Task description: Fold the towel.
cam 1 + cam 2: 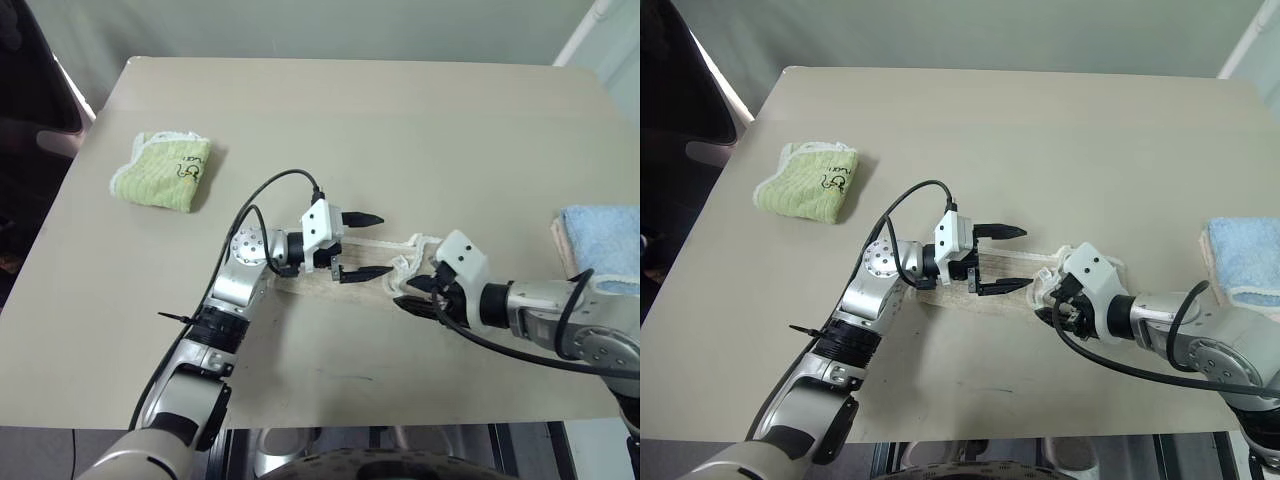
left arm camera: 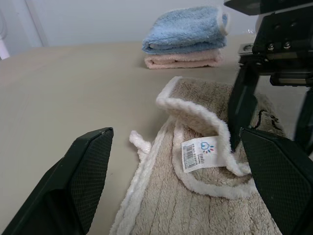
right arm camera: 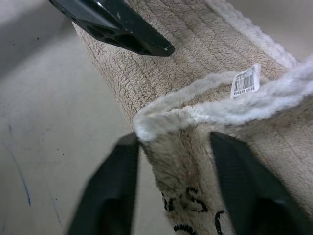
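Left gripper [image 1: 361,245]: we record its two black fingers spread wide and level over the beige towel [image 1: 1002,268], one finger above the cloth's far side, the other low by its near side, holding nothing.

Right gripper [image 3: 177,183]: we record its fingers parted, one either side of a raised fold of the towel's corner; whether they press the cloth we cannot tell.

Towel: lies in a narrow strip near the middle of the tan table [image 1: 400,120], between the two grippers. We note white stitched edging, a small loop [image 2: 138,141], a white barcode label [image 2: 198,153] and dark embroidered marks [image 3: 193,203] near the corner by the right gripper.

Light-green folded towel [image 1: 163,171]: toward the table's far left, well apart.

Light-blue folded towel [image 2: 186,30]: at the right edge, stacked on a pink folded towel [image 2: 181,59].
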You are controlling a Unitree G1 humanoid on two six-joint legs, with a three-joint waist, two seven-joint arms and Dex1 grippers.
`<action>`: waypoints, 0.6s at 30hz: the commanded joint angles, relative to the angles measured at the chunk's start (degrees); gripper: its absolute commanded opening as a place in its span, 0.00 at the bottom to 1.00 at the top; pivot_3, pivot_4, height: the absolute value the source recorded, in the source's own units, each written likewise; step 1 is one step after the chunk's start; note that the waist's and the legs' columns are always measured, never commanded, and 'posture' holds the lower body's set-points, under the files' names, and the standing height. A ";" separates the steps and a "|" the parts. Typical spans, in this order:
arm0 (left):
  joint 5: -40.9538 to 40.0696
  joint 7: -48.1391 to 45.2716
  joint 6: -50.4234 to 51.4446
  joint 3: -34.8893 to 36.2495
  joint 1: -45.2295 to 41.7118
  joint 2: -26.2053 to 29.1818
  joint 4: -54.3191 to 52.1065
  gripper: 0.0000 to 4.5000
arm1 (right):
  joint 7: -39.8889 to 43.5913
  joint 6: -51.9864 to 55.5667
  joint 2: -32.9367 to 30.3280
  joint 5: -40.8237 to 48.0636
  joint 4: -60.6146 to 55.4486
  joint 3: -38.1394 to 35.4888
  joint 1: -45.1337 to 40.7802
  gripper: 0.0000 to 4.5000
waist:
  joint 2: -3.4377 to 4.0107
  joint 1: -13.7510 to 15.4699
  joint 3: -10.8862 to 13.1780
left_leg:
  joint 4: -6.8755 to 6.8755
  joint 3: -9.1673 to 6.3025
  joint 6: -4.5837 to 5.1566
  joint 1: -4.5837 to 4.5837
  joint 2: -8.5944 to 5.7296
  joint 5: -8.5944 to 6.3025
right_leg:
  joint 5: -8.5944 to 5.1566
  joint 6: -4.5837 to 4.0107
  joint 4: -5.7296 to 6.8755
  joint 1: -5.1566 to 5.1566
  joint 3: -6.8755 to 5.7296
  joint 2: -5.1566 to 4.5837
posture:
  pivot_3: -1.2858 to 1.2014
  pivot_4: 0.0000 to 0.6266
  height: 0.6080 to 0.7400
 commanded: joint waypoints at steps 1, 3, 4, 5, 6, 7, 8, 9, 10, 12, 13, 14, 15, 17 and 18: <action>-0.26 0.43 -0.83 0.70 0.41 0.08 -2.08 1.00 | 1.88 -0.38 -0.73 1.70 -2.48 -4.08 0.37 0.81 | 0.00 -0.03 0.00 | 0.00 0.00 0.00 0.00 0.00 0.00 | 0.00 0.00 0.00 0.00 0.00 0.00 | 0.52 0.24 0.95; -1.07 0.65 -0.23 1.52 -0.43 -0.19 -1.65 1.00 | 3.20 -2.21 0.07 6.96 -3.39 -10.58 2.43 0.88 | 0.00 0.05 0.00 | -0.01 0.00 -0.01 -0.01 0.00 0.00 | 0.00 0.00 -0.01 -0.01 0.00 0.00 | 0.52 0.24 0.95; -1.67 0.52 -0.05 2.08 -1.11 -0.33 -1.12 1.00 | 3.62 -3.05 0.41 10.26 -3.44 -14.04 3.44 0.88 | 0.00 0.19 0.00 | -0.02 -0.01 -0.01 -0.02 0.00 0.01 | 0.00 0.00 -0.01 0.00 0.00 0.00 | 0.52 0.24 0.95; -2.06 0.39 0.06 2.46 -1.58 -0.43 -0.75 1.00 | 3.77 -3.57 0.55 12.61 -3.45 -16.34 4.18 0.88 | 0.00 0.17 0.00 | -0.02 -0.01 -0.02 -0.04 0.00 0.01 | -0.01 -0.01 -0.02 0.00 -0.01 0.01 | 0.52 0.24 0.95; -2.22 0.25 0.10 2.68 -1.81 -0.50 -0.54 1.00 | 3.66 -3.78 0.49 13.95 -3.40 -17.42 4.58 0.88 | -0.01 0.16 0.01 | -0.02 0.01 -0.02 -0.03 -0.01 0.01 | -0.02 0.00 -0.02 -0.01 0.01 0.01 | 0.52 0.24 0.95; -2.24 0.13 0.11 2.81 -1.89 -0.56 -0.45 1.00 | 3.43 -3.86 0.30 14.82 -3.37 -17.94 4.85 0.88 | -0.02 0.13 0.01 | -0.02 0.01 -0.02 -0.04 -0.01 0.02 | -0.02 -0.01 -0.02 0.00 0.02 0.01 | 0.52 0.24 0.95; -2.22 0.07 0.12 2.87 -1.92 -0.60 -0.40 1.00 | 3.18 -3.96 0.08 15.41 -3.40 -18.18 5.03 0.88 | -0.02 0.09 0.01 | -0.02 0.01 -0.02 -0.03 -0.01 0.02 | -0.02 -0.01 -0.04 0.02 0.02 0.01 | 0.52 0.24 0.95; -2.22 0.02 0.12 2.90 -1.94 -0.63 -0.36 1.00 | 2.94 -4.05 -0.13 15.92 -3.41 -18.35 5.17 0.88 | -0.02 0.06 0.01 | -0.02 0.02 -0.03 -0.02 -0.01 0.02 | -0.02 -0.01 -0.05 0.02 0.02 0.01 | 0.52 0.24 0.95; -2.23 -0.01 0.12 2.93 -1.97 -0.65 -0.32 1.00 | 2.72 -4.14 -0.31 16.34 -3.41 -18.44 5.26 0.88 | -0.02 0.04 0.01 | -0.02 0.01 -0.04 -0.01 -0.01 0.03 | -0.02 -0.01 -0.05 0.01 0.02 0.01 | 0.52 0.24 0.95; -2.21 -0.06 0.12 2.97 -1.99 -0.67 -0.28 1.00 | 2.38 -4.32 -0.62 16.92 -3.37 -18.47 5.35 0.88 | -0.02 0.03 0.01 | -0.02 0.00 -0.06 -0.01 -0.01 0.04 | -0.02 -0.02 -0.03 -0.01 0.02 0.02 | 0.52 0.24 0.95; -2.21 -0.07 0.12 2.98 -1.99 -0.69 -0.27 1.00 | 2.26 -4.40 -0.75 17.12 -3.36 -18.46 5.38 0.88 | -0.01 0.04 0.01 | -0.03 -0.01 -0.07 -0.01 0.00 0.05 | -0.02 -0.02 -0.03 0.00 0.02 0.03 | 0.52 0.24 0.95; -2.20 -0.08 0.12 2.99 -1.99 -0.69 -0.26 1.00 | 2.16 -4.47 -0.85 17.28 -3.34 -18.44 5.40 0.88 | -0.01 0.04 0.01 | -0.03 -0.01 -0.07 -0.01 0.00 0.05 | -0.02 -0.02 -0.03 -0.01 0.02 0.03 | 0.52 0.24 0.95; -2.20 -0.08 0.12 2.99 -1.99 -0.69 -0.26 1.00 | 2.09 -4.53 -0.93 17.39 -3.33 -18.42 5.41 0.88 | -0.01 0.04 0.01 | -0.03 -0.01 -0.07 -0.01 0.00 0.05 | -0.02 -0.02 -0.03 0.00 0.02 0.03 | 0.52 0.24 0.95; -2.20 -0.09 0.12 3.00 -1.99 -0.70 -0.26 1.00 | 1.94 -4.68 -1.11 17.61 -3.30 -18.37 5.45 0.88 | -0.02 0.05 0.01 | -0.03 -0.01 -0.07 -0.01 0.00 0.05 | -0.02 -0.02 -0.03 0.00 0.02 0.02 | 0.52 0.24 0.95; -2.20 -0.09 0.12 3.00 -1.99 -0.70 -0.26 1.00 | 1.86 -4.77 -1.20 17.71 -3.29 -18.33 5.47 0.88 | -0.02 0.05 0.01 | -0.03 0.00 -0.07 -0.01 0.00 0.05 | -0.02 -0.02 -0.03 0.00 0.02 0.02 | 0.52 0.24 0.95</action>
